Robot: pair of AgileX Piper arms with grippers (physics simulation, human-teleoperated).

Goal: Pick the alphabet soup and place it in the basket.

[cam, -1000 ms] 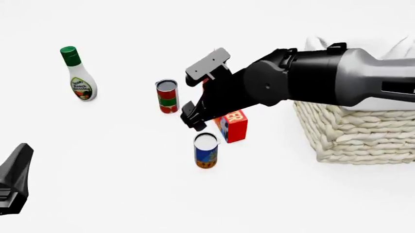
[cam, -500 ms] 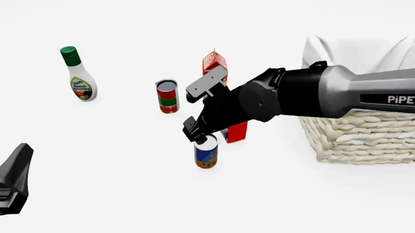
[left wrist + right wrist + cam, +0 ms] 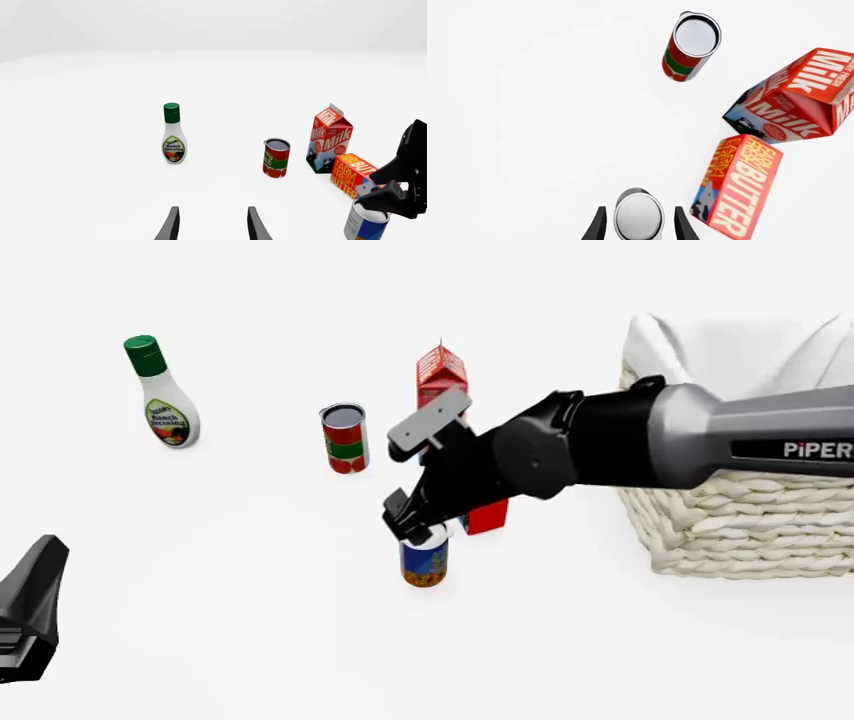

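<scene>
Front view: right gripper (image 3: 416, 528) poised over the alphabet soup (image 3: 424, 560), fingers spread either side of the can's silver top.

Right wrist view shows the two fingertips (image 3: 600, 225) flanking the soup lid with a gap on each side, not clenched on it; the can stands upright on the white table (image 3: 240, 620), just in front of the butter box (image 3: 489, 515), with the milk carton (image 3: 441, 375) and a red-and-green can (image 3: 343, 438) behind, a ranch dressing bottle (image 3: 160, 395) far left, and the wicker basket (image 3: 747, 520) well to the right. Left gripper (image 3: 211, 225) hangs parted and empty near the table's left edge.
</scene>
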